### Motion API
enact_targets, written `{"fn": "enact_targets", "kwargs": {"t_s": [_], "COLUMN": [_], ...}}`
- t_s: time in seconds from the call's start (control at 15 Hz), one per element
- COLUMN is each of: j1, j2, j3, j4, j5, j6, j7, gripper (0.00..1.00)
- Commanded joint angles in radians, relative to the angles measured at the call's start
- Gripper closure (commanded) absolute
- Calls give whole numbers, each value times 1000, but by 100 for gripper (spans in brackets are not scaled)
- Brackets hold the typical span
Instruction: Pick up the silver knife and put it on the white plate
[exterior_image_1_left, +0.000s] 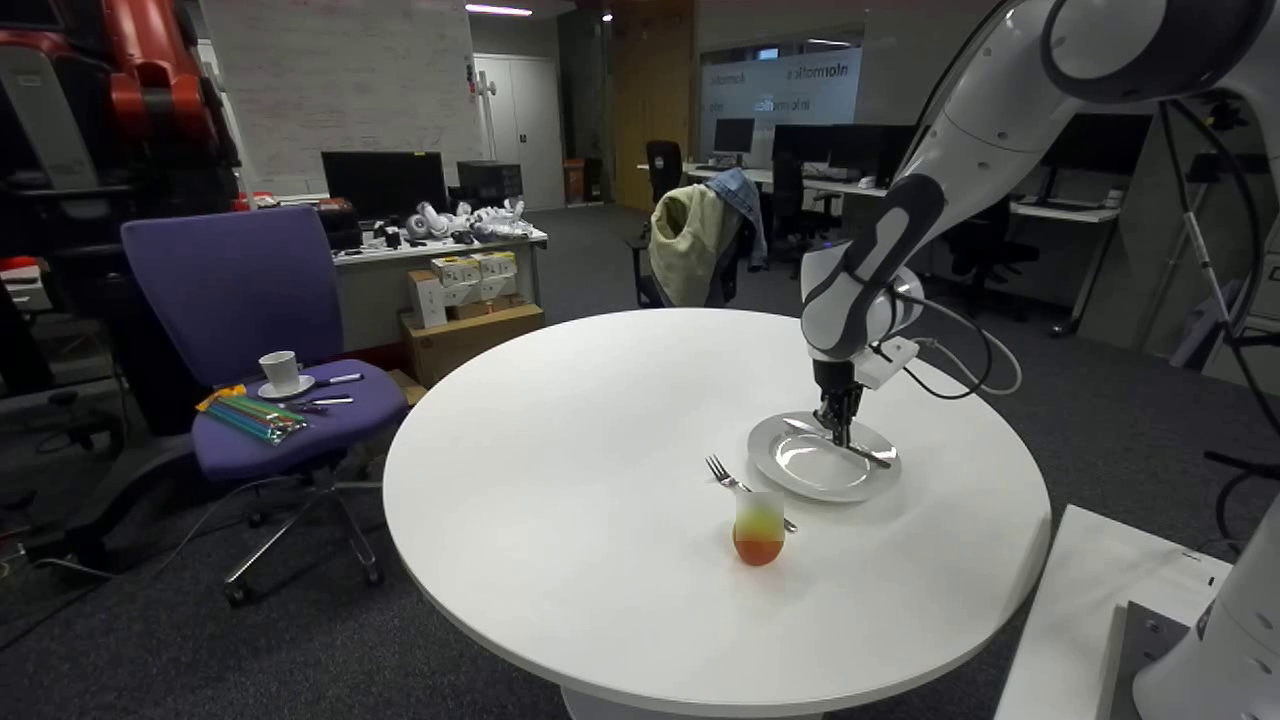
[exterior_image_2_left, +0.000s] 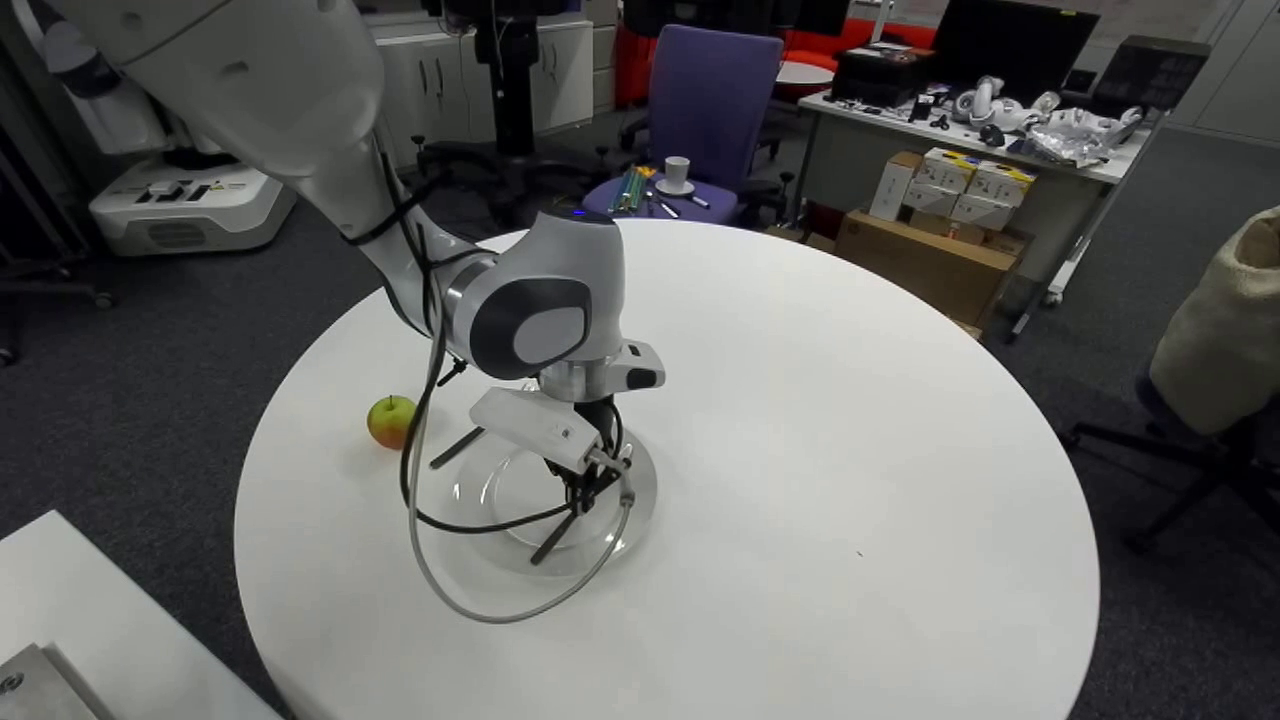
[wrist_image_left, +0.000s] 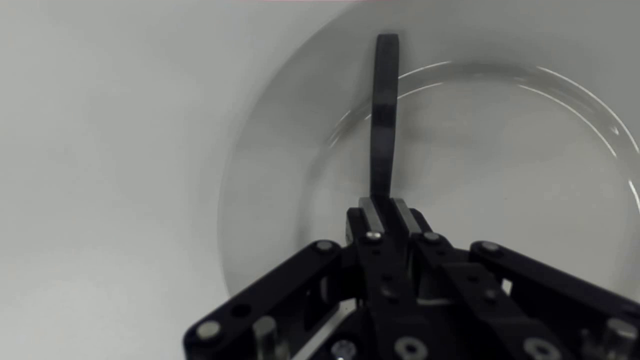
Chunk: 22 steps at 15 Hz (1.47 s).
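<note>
1. Gripper (wrist_image_left: 383, 204) is right up in your face in the wrist view, jaws pinched down narrow with the silver knife (wrist_image_left: 384, 100) between them. One dark end of it pokes out past the tips, over the rim of the white plate (wrist_image_left: 265, 175).
2. Over in an exterior view, the arm (exterior_image_1_left: 975, 150) hangs in from the upper right, and the knife runs across the plate, sticking out on both sides of the jaws. Honestly can't tell if it's touching the plate. Fork (exterior_image_1_left: 722, 472) lies just beside on the round table (exterior_image_1_left: 560, 480), partly hidden behind an apple (exterior_image_1_left: 758, 553) whose top is blurred.
3. Arm (exterior_image_2_left: 550, 290) hogs an exterior view too, with a grey cable (exterior_image_2_left: 500, 621) looping in front of the plate. Knife handle shows near the rim; purple chair (exterior_image_2_left: 715, 110) with a white cup (exterior_image_2_left: 677, 170) sits past the table.
</note>
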Motion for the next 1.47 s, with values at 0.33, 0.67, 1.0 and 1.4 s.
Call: {"fn": "enact_targets", "kwargs": {"t_s": [0.33, 0.67, 1.0, 1.4], "j1": [15, 15, 11, -9], "j2": [9, 14, -9, -71], "j3": [-17, -17, -14, 6], "j4": [6, 9, 2, -4], "j5": [-27, -25, -22, 8], "j6": [20, 17, 15, -16], "j7": [29, 31, 19, -15], "gripper": [66, 37, 0, 0]}}
